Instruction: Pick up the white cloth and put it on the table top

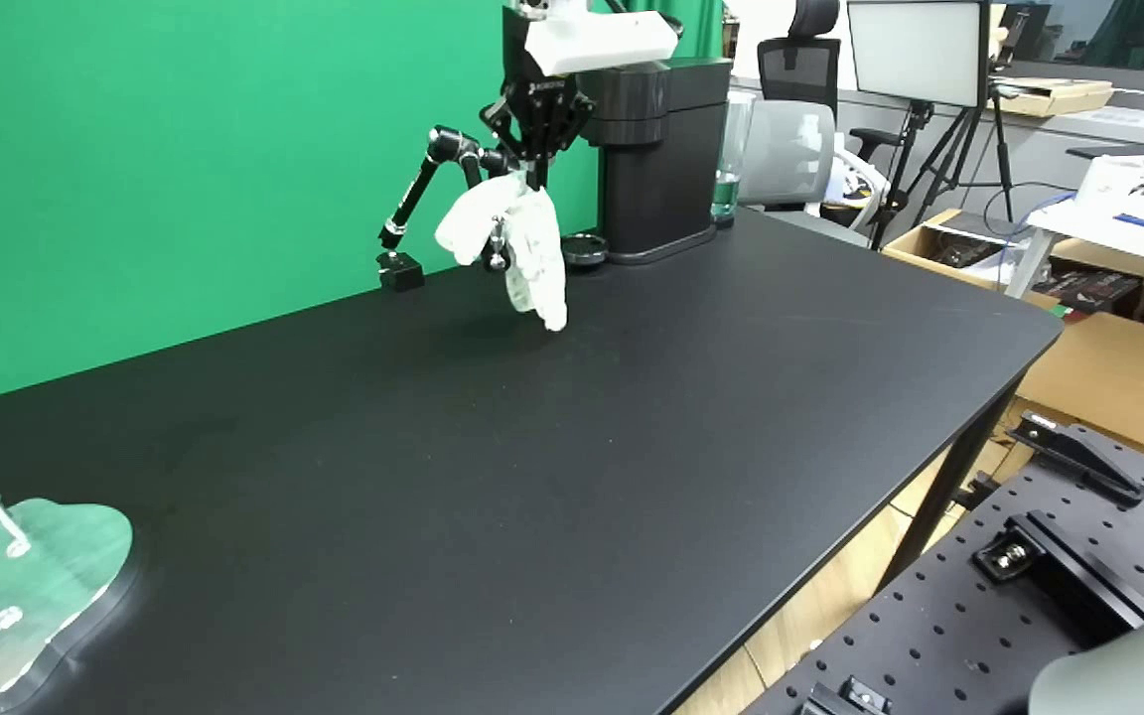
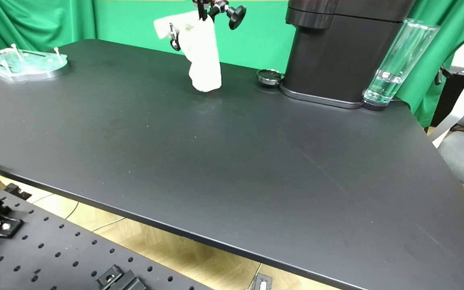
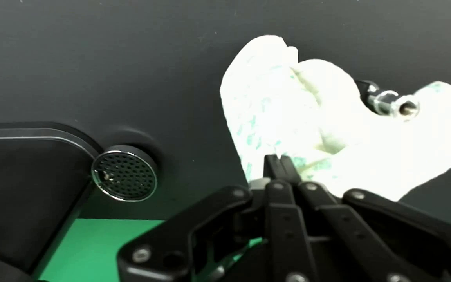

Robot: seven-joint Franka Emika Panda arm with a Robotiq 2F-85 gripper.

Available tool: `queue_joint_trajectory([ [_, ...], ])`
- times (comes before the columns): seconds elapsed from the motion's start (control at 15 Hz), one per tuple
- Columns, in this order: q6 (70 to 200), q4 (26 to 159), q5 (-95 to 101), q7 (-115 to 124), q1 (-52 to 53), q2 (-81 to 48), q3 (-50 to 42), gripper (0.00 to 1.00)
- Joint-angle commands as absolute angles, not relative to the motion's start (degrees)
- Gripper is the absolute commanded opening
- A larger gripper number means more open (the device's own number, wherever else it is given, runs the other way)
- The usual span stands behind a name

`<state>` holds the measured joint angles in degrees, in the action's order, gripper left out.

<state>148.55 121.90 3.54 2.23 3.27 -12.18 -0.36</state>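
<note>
Nearest the lens, along the bottom of the wrist view: a black gripper [image 3: 279,158], jaws drawn together on a pinch of white cloth [image 3: 327,117]. Spreads across the centre and right of that view, washed out to almost pure white, yet flecked with pale green down the left-hand fold. Turns yellowish in the creases near the middle. Has soft, rounded edges and two lobes, with a metal-ended rod [image 3: 390,103] visible between. In both exterior views, hangs in the upper middle of the frame, against a green backdrop [image 1: 185,149] above and the dark table [image 1: 532,477] below. Droops in one long, limp fold, with a shorter flap flaring to the left. Cannot tell of contact between lower end and table.
</note>
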Motion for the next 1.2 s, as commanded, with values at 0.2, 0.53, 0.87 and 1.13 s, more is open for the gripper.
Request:
queue_joint_trajectory([
  [0.2, 148.07, 130.09, 6.51, 8.13, 0.8, -4.61, -3.71, 0.0],
  [0.53, 147.65, 132.01, 6.01, 7.22, -0.71, -5.01, -4.03, 0.0],
  [0.87, 147.49, 132.19, 5.74, 6.39, -0.67, -5.48, -3.66, 0.18],
  [1.13, 147.2, 131.86, 5.82, 5.99, -0.48, -5.78, -3.21, 0.47],
])
